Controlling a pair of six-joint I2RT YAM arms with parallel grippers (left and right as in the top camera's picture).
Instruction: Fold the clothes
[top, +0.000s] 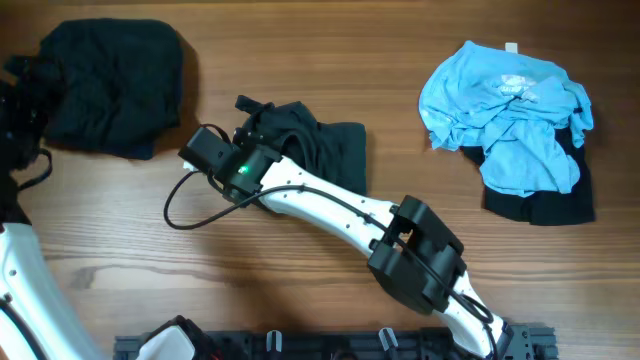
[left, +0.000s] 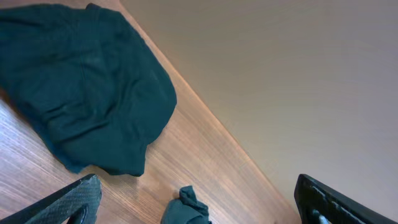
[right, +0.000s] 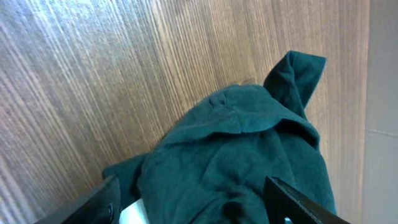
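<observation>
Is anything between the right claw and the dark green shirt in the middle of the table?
Nothing visible. The right claw sits directly over the crumpled dark green fabric shirt, fingers either side of the bunched cloth, with bare wooden table around.

table (top: 300, 50) w/ dark shirts (top: 110, 85), blue shirt (top: 505, 110)

Robot lab bench, prob: wood-grain table (top: 400, 120), white arm (top: 320, 195) w/ loose cable (top: 167, 212), bare beige wall (left: 298, 74).
</observation>
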